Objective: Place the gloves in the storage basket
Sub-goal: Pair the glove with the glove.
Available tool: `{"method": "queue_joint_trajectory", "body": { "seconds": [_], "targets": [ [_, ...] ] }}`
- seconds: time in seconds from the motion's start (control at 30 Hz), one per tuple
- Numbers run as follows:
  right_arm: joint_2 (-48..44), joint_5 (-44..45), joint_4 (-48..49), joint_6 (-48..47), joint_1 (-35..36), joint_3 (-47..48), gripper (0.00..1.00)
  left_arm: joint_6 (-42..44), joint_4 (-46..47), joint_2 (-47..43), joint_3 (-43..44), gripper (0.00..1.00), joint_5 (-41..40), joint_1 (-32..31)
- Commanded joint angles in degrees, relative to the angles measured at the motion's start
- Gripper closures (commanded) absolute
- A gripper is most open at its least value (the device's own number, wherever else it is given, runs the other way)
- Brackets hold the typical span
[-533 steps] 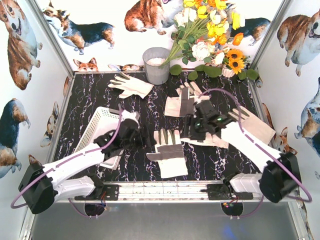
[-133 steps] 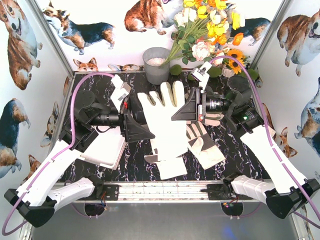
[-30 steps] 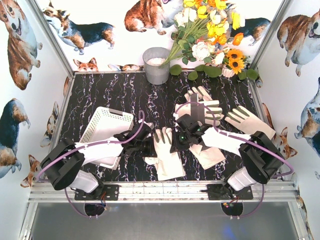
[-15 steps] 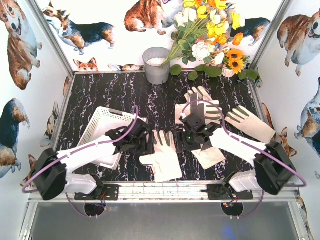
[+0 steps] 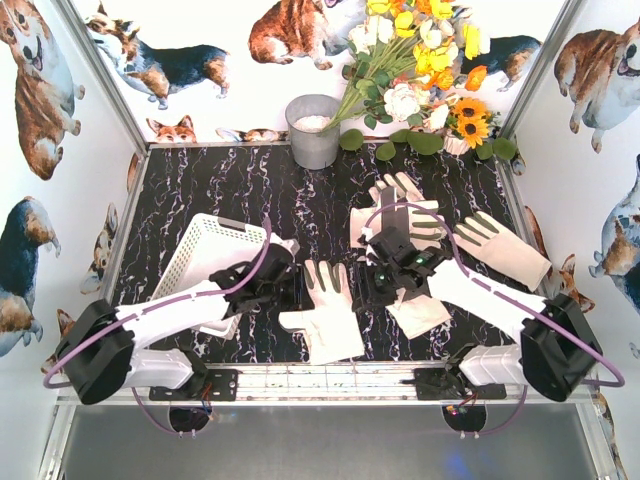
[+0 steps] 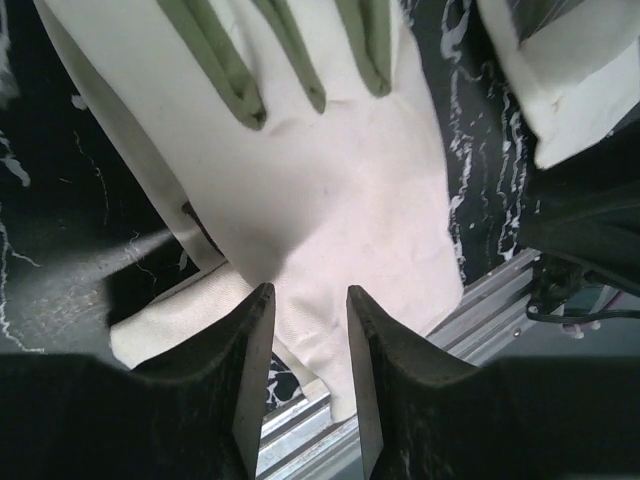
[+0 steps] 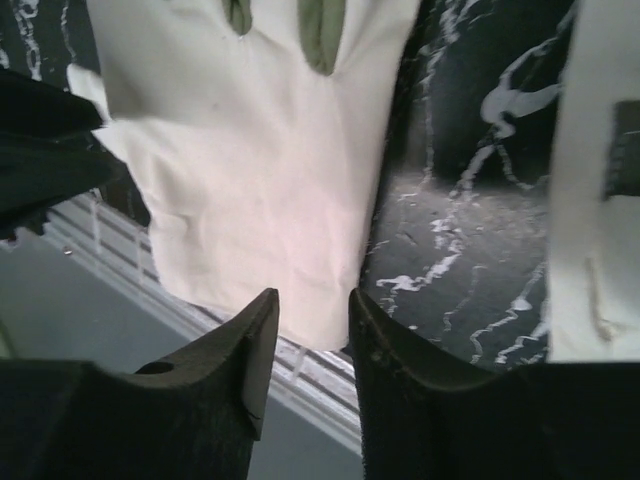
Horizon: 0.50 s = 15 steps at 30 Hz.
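A cream-white glove (image 5: 325, 312) with grey finger patches lies flat near the table's front edge, between my two grippers. My left gripper (image 5: 297, 285) hovers at its left side, jaws a little apart with nothing between them; in the left wrist view the left gripper (image 6: 308, 292) sits over the glove's (image 6: 330, 190) cuff. My right gripper (image 5: 372, 278) is at the glove's right side, and in the right wrist view the right gripper (image 7: 313, 295) is also slightly open and empty above the glove (image 7: 260, 190). The white slotted storage basket (image 5: 205, 262) stands tilted at the left. Three more gloves (image 5: 402, 215) (image 5: 500, 248) (image 5: 418, 312) lie on the right.
A grey metal bucket (image 5: 313, 130) and a bunch of artificial flowers (image 5: 420, 70) stand at the back. An aluminium rail (image 5: 330, 380) runs along the near edge. Corgi-printed walls close in the left, right and back sides.
The middle glove has slid a little toward the near left and lies flat. Both grippers have drawn slightly back from its sides.
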Motion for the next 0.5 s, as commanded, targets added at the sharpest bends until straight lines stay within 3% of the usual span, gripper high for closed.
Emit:
{"method": "queue_joint_trajectory", "body": {
  "seconds": [0.0,0.1,0.47],
  "targets": [
    [3.40,-8.64,5.56,1.40,0.06,-0.21,0.69,-2.47,9.69,2.38,-3.57,0.72,3.66,-0.55],
    [6.23,-10.39,6.76,1.51,0.17,-0.19,0.73,-1.01,8.08,4.38,-5.08,0.75,3.16,-0.55],
    [14.29,-12.04,8.73,2.24,0.17,0.05,0.71,-0.92,9.96,7.05,-12.61,0.82,2.43,-0.62]
  ]
}}
